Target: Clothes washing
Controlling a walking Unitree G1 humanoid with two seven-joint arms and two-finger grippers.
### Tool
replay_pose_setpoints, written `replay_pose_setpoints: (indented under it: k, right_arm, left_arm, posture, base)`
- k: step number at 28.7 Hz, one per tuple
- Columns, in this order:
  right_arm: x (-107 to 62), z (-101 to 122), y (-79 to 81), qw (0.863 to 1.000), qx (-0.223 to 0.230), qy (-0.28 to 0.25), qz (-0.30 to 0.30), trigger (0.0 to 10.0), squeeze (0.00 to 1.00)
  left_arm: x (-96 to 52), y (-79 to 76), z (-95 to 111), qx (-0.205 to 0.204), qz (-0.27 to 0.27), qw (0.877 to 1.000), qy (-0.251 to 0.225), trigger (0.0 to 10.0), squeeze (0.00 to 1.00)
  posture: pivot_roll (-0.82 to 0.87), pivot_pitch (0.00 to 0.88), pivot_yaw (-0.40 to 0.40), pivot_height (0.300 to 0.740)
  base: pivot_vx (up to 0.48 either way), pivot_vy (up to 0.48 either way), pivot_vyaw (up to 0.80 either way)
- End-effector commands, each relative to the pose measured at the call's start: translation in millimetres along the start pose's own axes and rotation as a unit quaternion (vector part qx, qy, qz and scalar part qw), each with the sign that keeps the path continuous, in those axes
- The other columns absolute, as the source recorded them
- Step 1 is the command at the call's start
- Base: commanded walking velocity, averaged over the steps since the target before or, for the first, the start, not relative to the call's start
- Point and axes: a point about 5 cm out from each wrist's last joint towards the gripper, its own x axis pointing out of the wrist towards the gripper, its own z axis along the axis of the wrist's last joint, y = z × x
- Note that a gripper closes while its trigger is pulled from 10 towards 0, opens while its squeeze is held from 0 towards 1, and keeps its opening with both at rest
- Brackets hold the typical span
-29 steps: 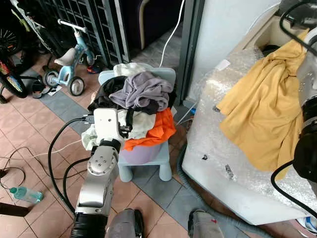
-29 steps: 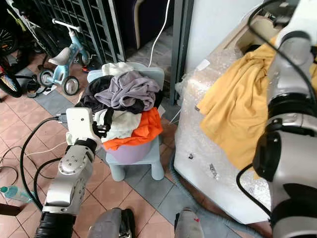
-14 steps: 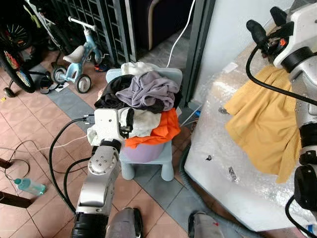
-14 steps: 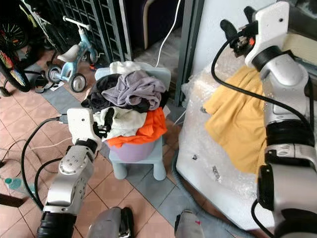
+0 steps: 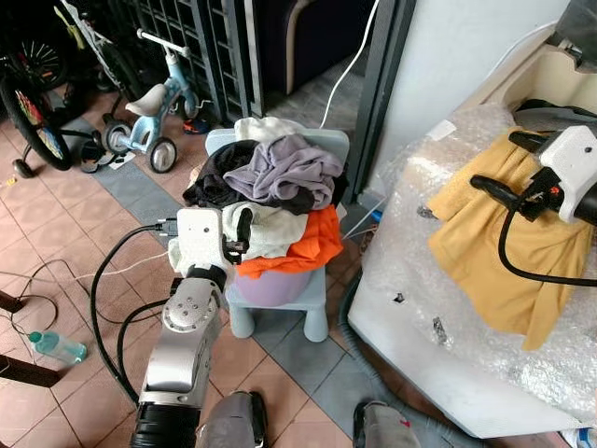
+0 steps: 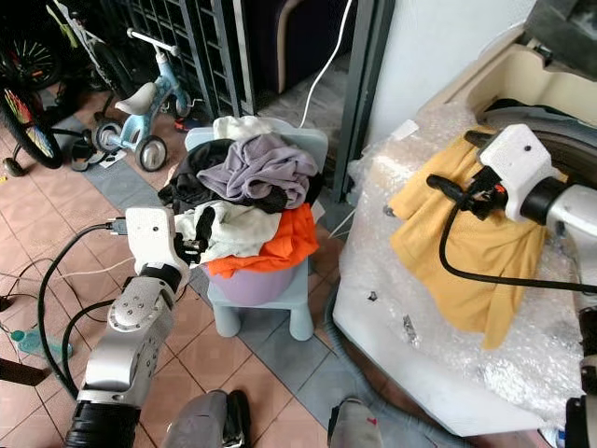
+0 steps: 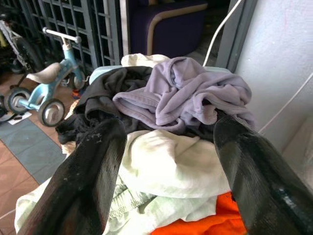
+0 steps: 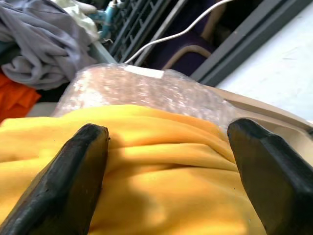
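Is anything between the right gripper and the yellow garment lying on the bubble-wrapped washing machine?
Nothing visible. The right gripper, fingers open, hovers directly over the yellow garment draped on the bubble-wrapped washing machine; in the right wrist view there is just yellow cloth between its fingertips.

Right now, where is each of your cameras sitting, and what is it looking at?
Head eyes: look down at the laundry pile and the washer; both arms and feet show.
Left wrist: faces the pile; left hand open.
Right wrist: faces the yellow shirt; right hand open.
Shared: the purple-grey garment.
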Motion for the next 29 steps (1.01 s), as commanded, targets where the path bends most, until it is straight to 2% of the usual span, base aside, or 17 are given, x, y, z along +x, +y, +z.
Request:
replay_pose_setpoints:
  k: [1, 2, 3, 4, 8, 11, 14, 15, 18, 21, 23, 24, 25, 26, 27, 28, 29]
  right_arm:
    - [-9.8, -5.6, -7.4, 0.999, -0.011, 0.016, -0.031, 10.0, 0.22]
    - [-13.7, -10.0, -6.8, 0.999, -0.013, 0.026, -0.039, 10.0, 0.18]
    - [-17.4, -15.5, -4.9, 0.998, -0.014, 0.04, -0.044, 6.6, 0.14]
    - [-22.8, -26.9, 0.5, 0.996, -0.011, 0.069, -0.047, 0.0, 0.0]
    - [-26.3, -44.7, 11.1, 0.991, 0.005, 0.125, -0.046, 0.0, 0.0]
    - [-24.5, -49.2, 13.6, 0.988, 0.027, 0.137, -0.064, 0.0, 0.0]
    - [-19.3, -50.2, 11.2, 0.982, 0.077, 0.137, -0.103, 0.0, 0.0]
    - [-15.4, -50.7, 7.4, 0.973, 0.119, 0.135, -0.143, 0.0, 0.0]
    - [-7.5, -47.8, 3.5, 0.956, 0.183, 0.12, -0.194, 0.0, 0.0]
    - [-3.0, -41.8, 0.4, 0.95, 0.2, 0.102, -0.218, 0.0, 0.0]
    - [-1.5, -44.1, -3.0, 0.934, 0.232, 0.112, -0.249, 0.0, 0.0]
    - [-1.9, -46.2, -10.6, 0.909, 0.267, 0.117, -0.298, 0.0, 0.0]
    - [-3.2, -43.7, -18.9, 0.893, 0.28, 0.105, -0.337, 0.0, 0.0]
    - [-3.9, -41.5, -22.8, 0.888, 0.282, 0.099, -0.351, 0.0, 0.0]
    - [-5.5, -37.9, -31.1, 0.875, 0.286, 0.097, -0.378, 2.3, 0.0]
    - [-6.3, -36.1, -35.1, 0.868, 0.288, 0.096, -0.392, 4.0, 0.0]
    - [-6.4, -33.0, -39.5, 0.86, 0.292, 0.093, -0.407, 7.1, 0.0]
  left_arm:
    - [-1.4, 1.3, 0.3, -0.002, -0.003, 1.0, 0.003, 10.0, 0.0]
    - [-1.9, 1.4, -0.2, -0.001, -0.004, 1.0, 0.004, 10.0, 0.0]
    - [-2.2, 1.4, -0.8, 0.0, -0.004, 1.0, 0.005, 10.0, 0.0]
    - [-2.3, 0.8, -1.7, -0.001, -0.006, 1.0, 0.008, 10.0, 0.0]
    - [-1.2, -1.7, -1.9, -0.001, -0.011, 1.0, 0.009, 10.0, 0.0]
    - [-0.4, -2.3, -1.3, -0.001, -0.013, 1.0, 0.009, 10.0, 0.0]
    - [0.5, -0.9, -1.0, 0.0, -0.012, 1.0, 0.009, 10.0, 0.0]
    - [0.8, -0.2, -0.7, 0.001, -0.009, 1.0, 0.009, 10.0, 0.0]
    - [0.4, 0.3, -0.9, 0.001, -0.004, 1.0, 0.009, 10.0, 0.0]
    - [0.3, 0.3, -1.1, 0.0, -0.003, 1.0, 0.009, 10.0, 0.0]
    - [0.5, 0.2, -1.2, 0.0, -0.001, 1.0, 0.009, 10.0, 0.0]
    - [0.8, 0.2, -1.3, 0.0, 0.0, 1.0, 0.01, 10.0, 0.0]
    - [1.1, 0.3, -1.4, 0.0, 0.001, 1.0, 0.01, 10.0, 0.0]
    - [1.3, 0.5, -1.3, -0.001, 0.001, 1.0, 0.01, 10.0, 0.0]
    - [1.6, 0.9, -1.3, 0.0, 0.003, 1.0, 0.01, 10.0, 0.0]
    - [1.7, 1.0, -1.4, 0.0, 0.004, 1.0, 0.01, 10.0, 0.0]
    - [1.9, 1.1, -1.6, 0.0, 0.004, 1.0, 0.01, 10.0, 0.0]
  posture:
    - [-0.05, 0.099, 0.058, 0.74]
    - [-0.05, 0.1, 0.06, 0.74]
    - [-0.06, 0.101, 0.06, 0.74]
    - [-0.06, 0.103, 0.062, 0.74]
    - [-0.07, 0.103, 0.066, 0.74]
    - [-0.07, 0.102, 0.067, 0.74]
    - [-0.06, 0.102, 0.065, 0.74]
    - [-0.06, 0.103, 0.062, 0.74]
    - [-0.06, 0.102, 0.06, 0.74]
    - [-0.06, 0.101, 0.057, 0.74]
    - [-0.06, 0.101, 0.057, 0.74]
    - [-0.05, 0.1, 0.056, 0.74]
    - [-0.05, 0.1, 0.056, 0.74]
    - [-0.05, 0.1, 0.056, 0.74]
    - [-0.06, 0.099, 0.056, 0.74]
    - [-0.06, 0.099, 0.056, 0.74]
    - [-0.06, 0.098, 0.056, 0.74]
  base:
    - [0.0, 0.0, 0.0]
    - [0.0, 0.0, 0.0]
    - [0.0, 0.0, 0.0]
    - [0.0, 0.0, 0.0]
    - [0.0, 0.0, 0.0]
    - [0.0, 0.0, 0.0]
    - [0.0, 0.0, 0.0]
    - [0.0, 0.0, 0.0]
    - [0.0, 0.0, 0.0]
    - [0.0, 0.0, 0.0]
    - [0.0, 0.0, 0.0]
    - [0.0, 0.0, 0.0]
    - [0.0, 0.0, 0.0]
    - [0.0, 0.0, -0.52]
    - [0.0, 0.0, -0.8]
    - [0.0, 0.0, -0.8]
    - [0.0, 0.0, -0.8]
